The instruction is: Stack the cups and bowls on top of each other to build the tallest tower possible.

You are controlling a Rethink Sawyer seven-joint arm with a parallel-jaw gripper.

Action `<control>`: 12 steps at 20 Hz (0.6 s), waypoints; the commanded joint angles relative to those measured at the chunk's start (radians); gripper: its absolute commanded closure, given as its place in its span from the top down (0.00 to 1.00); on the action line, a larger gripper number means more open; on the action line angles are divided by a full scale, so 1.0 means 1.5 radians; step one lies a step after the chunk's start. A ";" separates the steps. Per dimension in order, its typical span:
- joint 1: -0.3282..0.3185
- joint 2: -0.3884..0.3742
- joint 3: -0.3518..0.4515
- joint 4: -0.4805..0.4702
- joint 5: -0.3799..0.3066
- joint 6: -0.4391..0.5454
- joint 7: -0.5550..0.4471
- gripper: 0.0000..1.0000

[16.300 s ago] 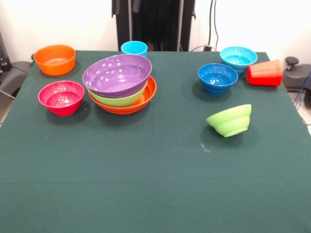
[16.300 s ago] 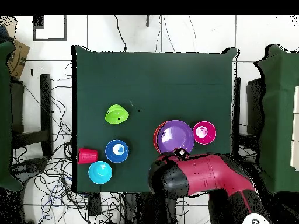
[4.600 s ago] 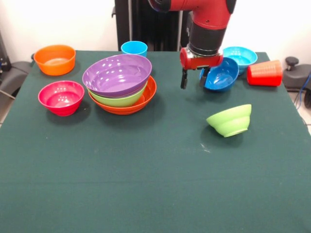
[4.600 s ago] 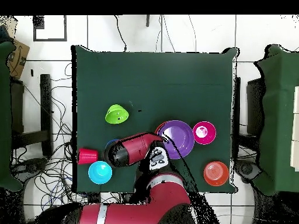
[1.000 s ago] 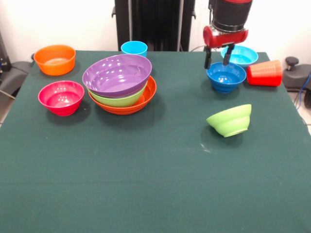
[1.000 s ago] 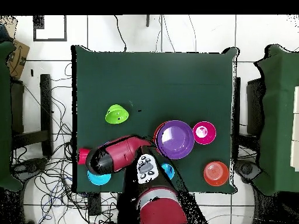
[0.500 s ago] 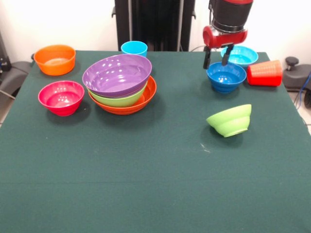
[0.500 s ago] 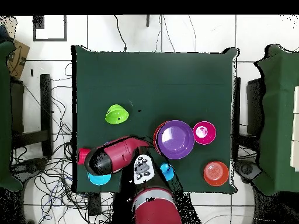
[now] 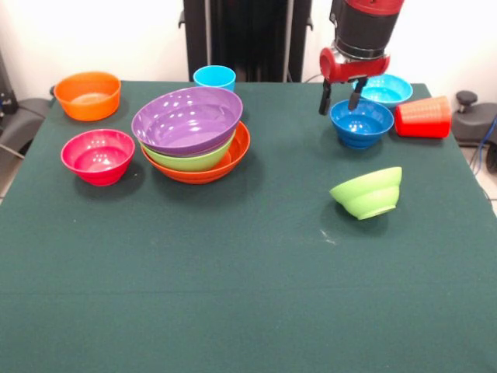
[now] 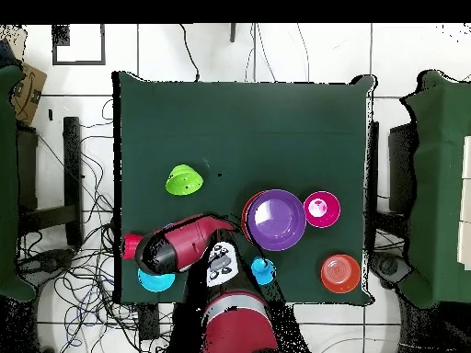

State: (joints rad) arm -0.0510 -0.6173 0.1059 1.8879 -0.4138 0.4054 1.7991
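Comparing with a second earlier, we saw the gripper (image 9: 339,97) had shifted slightly leftward. Its fingers were spread, empty, above the dark blue bowl (image 9: 361,124).

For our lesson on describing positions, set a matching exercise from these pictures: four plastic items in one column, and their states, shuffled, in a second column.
Items:
1. Red ridged plastic cup
2. Large purple plastic bowl
3. Small lime green plastic bowl
4. Small dark blue plastic bowl

States:
A. Upright on the table, directly below the open gripper
B. Lying on its side
C. Tipped, its opening facing away from the front camera
D. Nested on top of two other bowls

Pairs: 1-B, 2-D, 3-C, 4-A
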 commanded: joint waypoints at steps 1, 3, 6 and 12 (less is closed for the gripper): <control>0.020 0.047 -0.004 -0.056 0.002 -0.018 0.085 1.00; 0.028 0.058 -0.009 -0.065 0.004 -0.022 0.092 1.00; 0.037 0.085 -0.015 -0.079 0.005 -0.046 0.100 1.00; 0.054 0.102 -0.031 -0.091 0.008 -0.073 0.104 1.00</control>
State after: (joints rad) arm 0.0047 -0.5415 0.0476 1.8435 -0.4136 0.3779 1.7993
